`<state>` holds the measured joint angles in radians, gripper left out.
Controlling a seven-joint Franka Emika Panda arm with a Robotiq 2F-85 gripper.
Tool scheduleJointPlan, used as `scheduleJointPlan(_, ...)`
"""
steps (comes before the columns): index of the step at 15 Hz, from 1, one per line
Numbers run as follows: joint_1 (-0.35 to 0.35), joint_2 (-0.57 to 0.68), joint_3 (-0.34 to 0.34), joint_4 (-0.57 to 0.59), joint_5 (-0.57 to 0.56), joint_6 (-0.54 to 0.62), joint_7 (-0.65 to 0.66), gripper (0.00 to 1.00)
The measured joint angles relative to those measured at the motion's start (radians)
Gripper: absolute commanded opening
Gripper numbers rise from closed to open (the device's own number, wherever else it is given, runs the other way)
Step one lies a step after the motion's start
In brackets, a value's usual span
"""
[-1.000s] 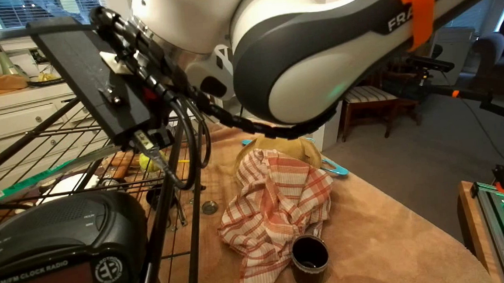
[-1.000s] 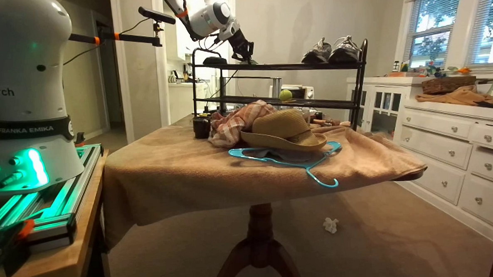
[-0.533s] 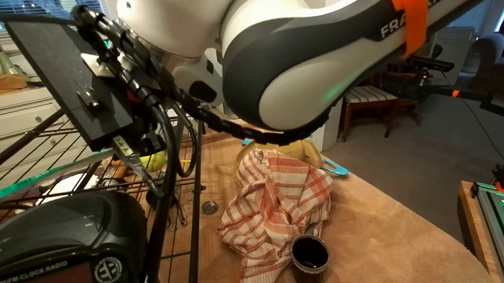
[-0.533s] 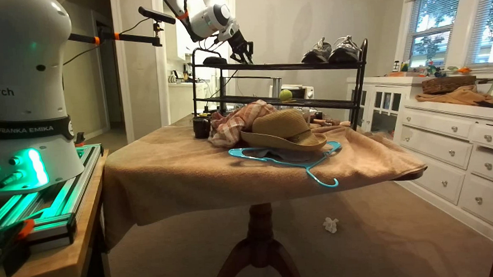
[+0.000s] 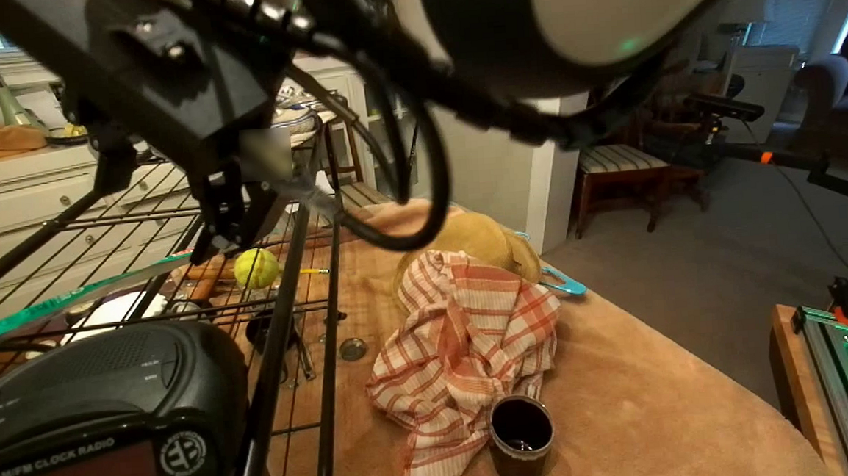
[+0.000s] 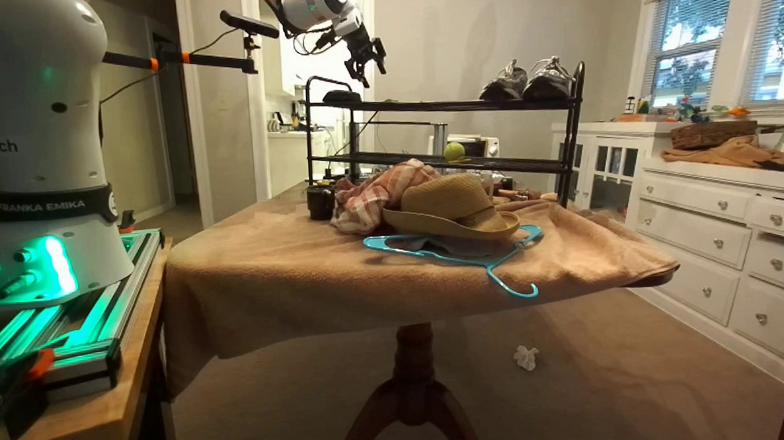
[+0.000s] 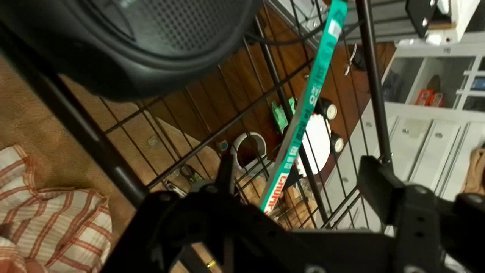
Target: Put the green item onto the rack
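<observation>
The green item, a long thin strip with white and red lettering, lies across the wires of the black rack's top shelf. In an exterior view the green item slants behind the clock radio on that rack. My gripper stands open, with fingers wide apart and nothing held. The strip's near end is hidden behind the gripper's body in the wrist view. In an exterior view my gripper hangs above the top shelf of the rack, apart from it.
A clock radio sits on the shelf close to the strip, and shoes stand at its far end. A tennis ball, striped cloth, dark cup, straw hat and blue hanger are lower down.
My gripper has opened and let go of the green strip, then risen away from the shelf. The strip has settled lower and stays on the rack.
</observation>
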<state>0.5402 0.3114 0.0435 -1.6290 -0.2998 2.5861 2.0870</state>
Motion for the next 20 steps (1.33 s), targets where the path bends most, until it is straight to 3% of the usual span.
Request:
scheduleJointPlan(4, -0.131, -0.088, 0.175, -0.068, 0.166, -0.01, -0.314, 1.0)
scheduleJointPlan(8, -0.254, -0.151, 0.309, -0.097, 0.348, -0.146, -0.617, 1.0)
scheduleJointPlan(10, -0.285, -0.188, 0.309, -0.101, 0.428, -0.268, -0.769, 1.0)
scheduleJointPlan(13, -0.303, -0.247, 0.258, -0.1, 0.472, -0.479, -0.951, 1.0)
scheduleJointPlan(17, -0.318, -0.321, 0.203, -0.1, 0.464, -0.749, -1.136, 1.0)
scheduleJointPlan(20, -0.325, -0.363, 0.187, -0.103, 0.39, -0.907, -1.229, 1.0)
